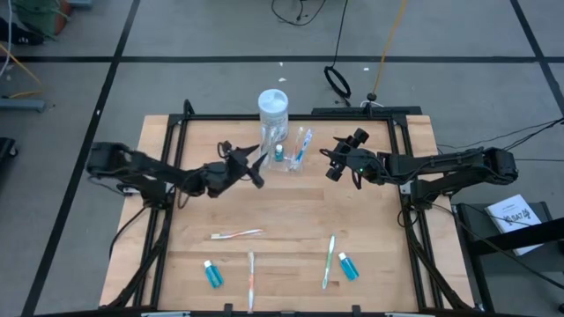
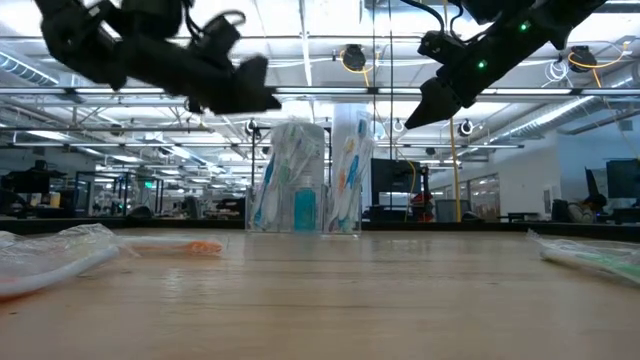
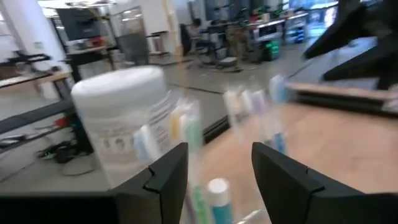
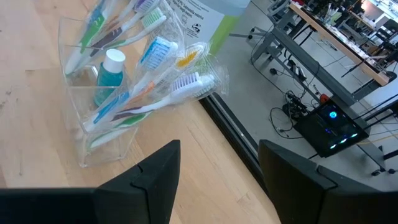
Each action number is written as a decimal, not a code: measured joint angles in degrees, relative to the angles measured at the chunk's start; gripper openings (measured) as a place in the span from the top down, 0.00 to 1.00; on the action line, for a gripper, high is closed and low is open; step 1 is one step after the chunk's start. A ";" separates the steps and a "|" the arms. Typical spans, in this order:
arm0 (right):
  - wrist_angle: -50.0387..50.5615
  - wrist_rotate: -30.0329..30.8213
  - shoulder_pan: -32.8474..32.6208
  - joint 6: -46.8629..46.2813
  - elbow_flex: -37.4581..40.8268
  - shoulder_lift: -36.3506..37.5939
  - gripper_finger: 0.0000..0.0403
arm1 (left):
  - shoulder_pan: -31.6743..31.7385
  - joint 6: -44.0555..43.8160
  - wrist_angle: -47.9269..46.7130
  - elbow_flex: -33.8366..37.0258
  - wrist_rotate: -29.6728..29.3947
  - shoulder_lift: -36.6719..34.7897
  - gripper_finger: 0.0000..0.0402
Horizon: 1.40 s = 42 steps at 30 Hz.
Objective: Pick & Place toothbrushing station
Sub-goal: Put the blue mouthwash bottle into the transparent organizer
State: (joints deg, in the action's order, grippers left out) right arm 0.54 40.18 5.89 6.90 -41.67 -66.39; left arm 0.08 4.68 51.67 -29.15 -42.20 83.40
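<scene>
From above, the toothbrushing station [image 1: 289, 151] stands near the far edge of the tabletop [image 1: 291, 220], just beside the white jar [image 1: 273, 107]. The left gripper [image 1: 253, 165] hovers just beside its left side, the right gripper [image 1: 337, 158] a little farther off on the other side. Loose toothbrushes [image 1: 236, 234] and small blue bottles [image 1: 212, 274] lie well apart, toward the near edge.

At table height, the station [image 2: 318, 180] sits upright on the wood with both grippers raised above it, left gripper [image 2: 255, 98] and right gripper [image 2: 420, 112], neither touching.

The left wrist view shows that arm's jaws parted with nothing between them, the station's brushes [image 3: 249, 109] and the jar [image 3: 121, 118] straight ahead.

The right wrist view shows its jaws spread wide and empty, with the clear holder [image 4: 112, 93] in full view: thin see-through walls, brushes fanning out of the top, a blue bottle [image 4: 110, 74] in one compartment.

It looks light, rigid and smooth, so probably slippery and liable to crack under hard squeezing. The loose contents make it top-heavy and likely to spill if tilted. The best hold is probably low across two opposite flat walls, below the brush heads, keeping it upright.
</scene>
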 joint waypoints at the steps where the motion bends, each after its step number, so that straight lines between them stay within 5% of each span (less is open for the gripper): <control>1: -0.01 0.00 0.00 0.00 0.00 0.00 0.48 | -0.66 -0.83 -1.61 -0.06 0.40 -1.92 0.54; 8: 0.03 0.00 0.02 0.00 0.00 0.00 0.48 | -4.67 -4.70 -16.59 -5.28 7.61 -12.06 0.54; 13: 0.45 0.00 0.01 -0.02 0.00 0.00 0.48 | -4.64 9.66 -26.51 -14.45 12.82 -12.06 0.54; 18: 1.09 0.00 0.02 0.06 0.00 0.00 0.48 | -4.06 17.26 -54.87 -22.25 22.04 -11.35 0.54; 26: 1.05 0.00 0.07 -0.10 0.00 0.00 0.48 | -6.02 -3.56 -89.04 -22.37 43.70 -11.40 0.54; 31: 1.05 0.02 0.07 -0.20 0.00 0.00 0.48 | -13.12 -8.71 -89.21 -16.89 50.40 -11.35 0.54; 42: 1.05 0.02 0.07 -0.20 0.00 0.00 0.48 | -29.61 -14.74 -68.40 -5.11 59.93 -11.37 0.54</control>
State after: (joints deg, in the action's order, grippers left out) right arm 1.58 40.20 5.96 6.70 -41.67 -66.39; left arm -29.53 -10.06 -16.73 -34.25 17.72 72.03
